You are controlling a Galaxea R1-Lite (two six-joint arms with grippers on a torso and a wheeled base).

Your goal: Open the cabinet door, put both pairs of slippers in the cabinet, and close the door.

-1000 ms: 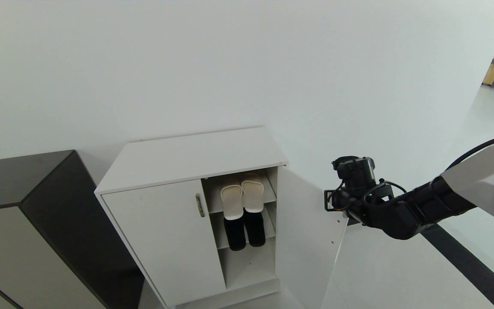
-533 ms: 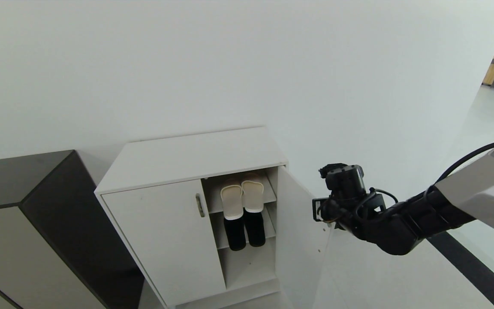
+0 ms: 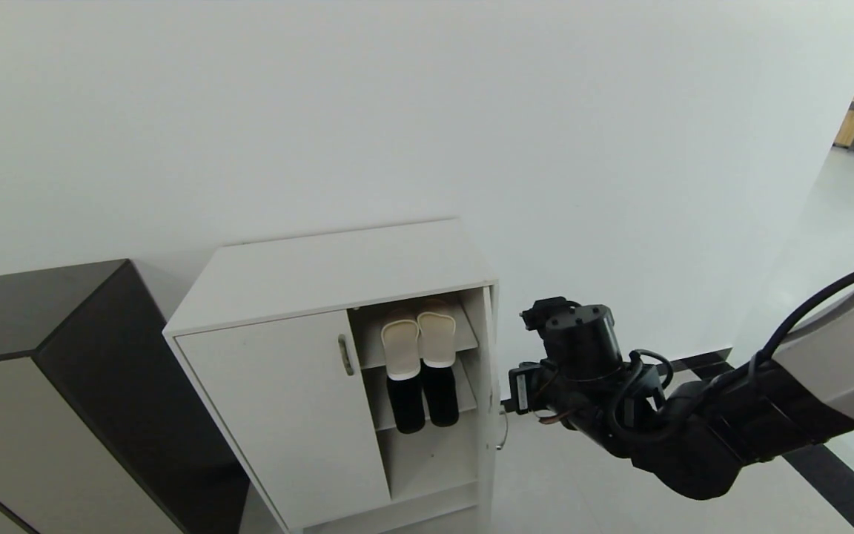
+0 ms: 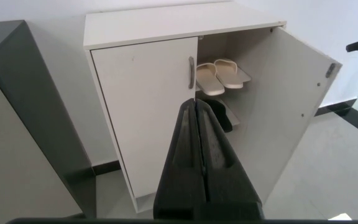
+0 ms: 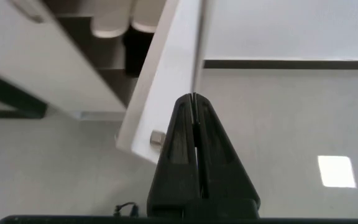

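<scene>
Right pincer [image 3: 514, 394] sits, in the head view, just beside the outer face of the open right door [image 3: 491, 467], which stands nearly edge-on. The step in hand looks like the closing push, so the arm should press on that face near the free edge, follow the hinge arc and ease off as the panel meets the cabinet [image 3: 338, 267]. Both pairs are already inside, the beige slippers [image 3: 419, 337] on the upper shelf and the black slippers [image 3: 423, 400] on the one below. The left wrist view shows the left pincer [image 4: 196, 118] pressed together on nothing, before the closed left door [image 4: 145, 106]. In the right wrist view the right pincer is likewise clamped together and empty, its tip at the plain white door's edge above the metal handle [image 5: 157, 138]. Whether it touches cannot be told, and it might slip past.
</scene>
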